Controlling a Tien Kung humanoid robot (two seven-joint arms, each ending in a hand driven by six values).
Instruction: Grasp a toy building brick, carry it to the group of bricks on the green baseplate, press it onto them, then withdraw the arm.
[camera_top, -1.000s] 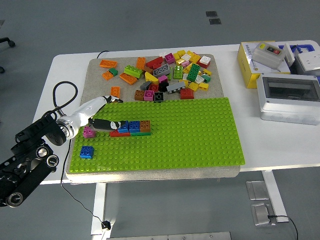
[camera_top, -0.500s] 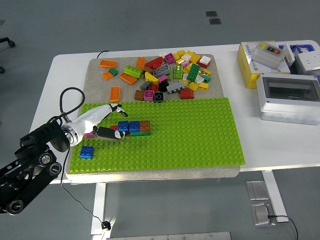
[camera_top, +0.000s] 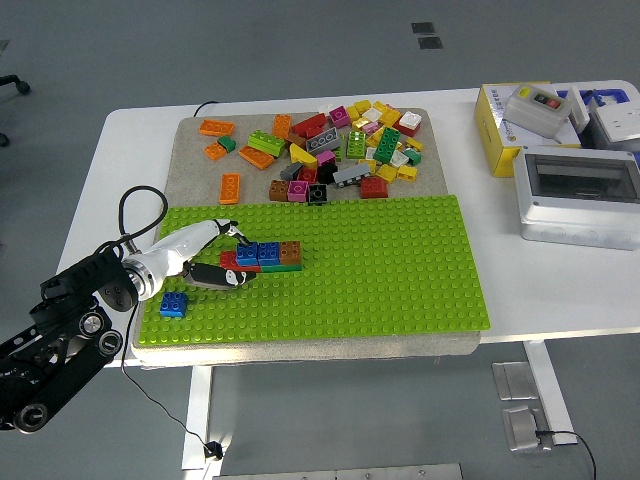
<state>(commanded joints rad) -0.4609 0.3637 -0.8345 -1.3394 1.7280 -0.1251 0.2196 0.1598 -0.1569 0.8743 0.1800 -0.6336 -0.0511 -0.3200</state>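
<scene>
- My left hand (camera_top: 215, 255) is over the left part of the green baseplate (camera_top: 400, 270), right at the left end of the group of bricks (camera_top: 268, 256).
- My white fingers (camera_top: 205, 235) reach toward the group's far-left corner, and my dark thumb lies along its near-left side, close in against the low red piece there.
- Whether I hold a brick I cannot tell; the gap between thumb and fingers is narrow, and whatever sits in it is hidden.
- I judge that I am at the pressing step: the carry looks done, and seating and withdrawing my arm remain.
- A lone blue brick (camera_top: 172, 304) sits on the baseplate near me, apart from the group.
- The loose pile of bricks (camera_top: 340, 145) lies on the far mat, well apart.
- My right hand is out of sight.
</scene>
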